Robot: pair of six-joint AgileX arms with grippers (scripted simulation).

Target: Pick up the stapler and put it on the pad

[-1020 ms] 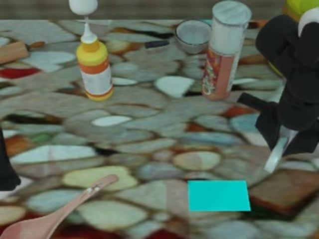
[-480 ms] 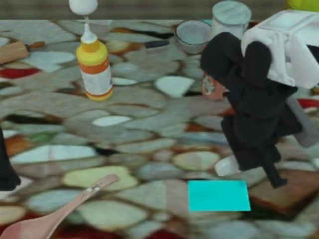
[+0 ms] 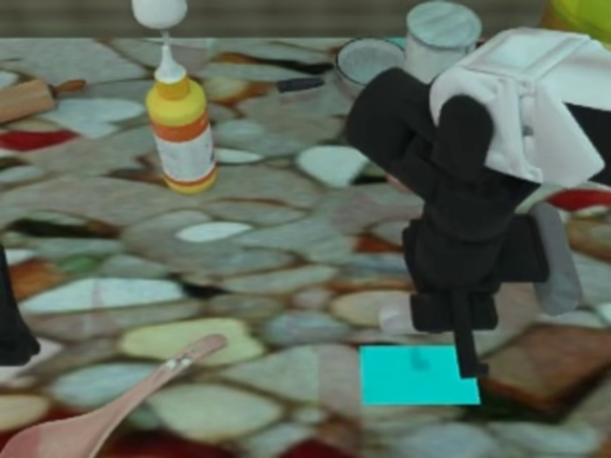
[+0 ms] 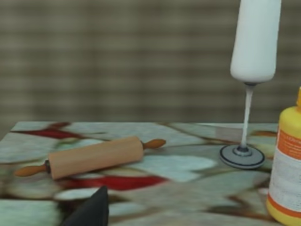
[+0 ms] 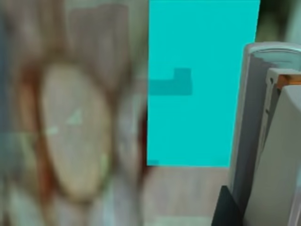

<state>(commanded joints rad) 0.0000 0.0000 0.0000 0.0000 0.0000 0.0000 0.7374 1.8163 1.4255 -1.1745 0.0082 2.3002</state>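
My right gripper [image 3: 458, 343] hangs over the far right part of the cyan pad [image 3: 406, 382], shut on the stapler [image 3: 393, 320]. Only a white end of the stapler pokes out left of the black gripper in the top view. In the right wrist view the white stapler [image 5: 263, 132], with its grey seam, fills the side beside one dark finger [image 5: 228, 207]. The pad [image 5: 202, 117] lies below it and bears a small shadow. My left gripper [image 3: 11, 334] is parked at the table's left edge, open, with one fingertip [image 4: 91, 212] showing.
A yellow bottle [image 3: 181, 134], a wine glass [image 4: 254, 42] and a rolling pin [image 4: 94, 157] stand at the back left. A bowl [image 3: 368, 67] and a canister [image 3: 441, 29] sit at the back, partly behind my right arm. A pink wooden spoon [image 3: 105, 415] lies front left.
My right arm has swung left from the table's right edge with the stapler, arriving over the pad and now covering most of the canister. The left arm has not moved.
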